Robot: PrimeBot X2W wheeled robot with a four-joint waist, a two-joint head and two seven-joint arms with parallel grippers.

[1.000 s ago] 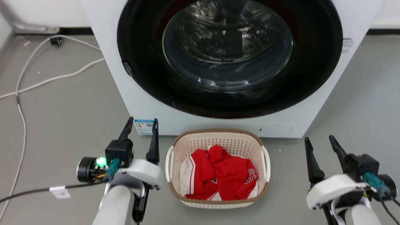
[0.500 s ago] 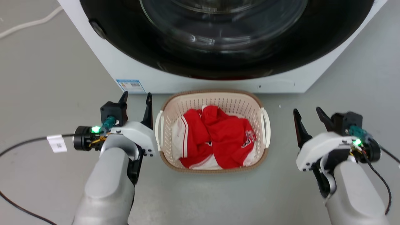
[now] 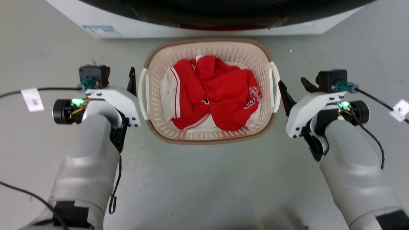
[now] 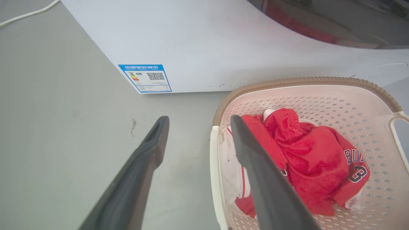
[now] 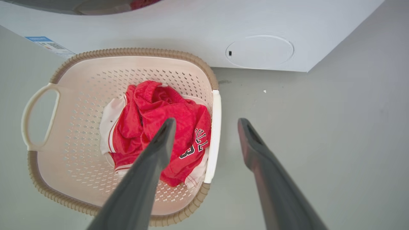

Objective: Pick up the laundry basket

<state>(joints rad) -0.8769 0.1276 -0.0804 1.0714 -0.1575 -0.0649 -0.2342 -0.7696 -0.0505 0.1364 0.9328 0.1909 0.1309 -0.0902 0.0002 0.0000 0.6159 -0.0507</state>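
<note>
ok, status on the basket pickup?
Left gripper open beside left handle. Right gripper open beside right handle. Laundry basket on floor, red clothes inside. Washing machine close behind.

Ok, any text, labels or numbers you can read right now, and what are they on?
"BU" and "3": red jersey in the laundry basket, left wrist view.
"LL" and "3": same jersey, right wrist view.
Blue label on the washing machine: QR code and print too small to read.
Left cable tag and right cable tag: blurred, unreadable.
</note>
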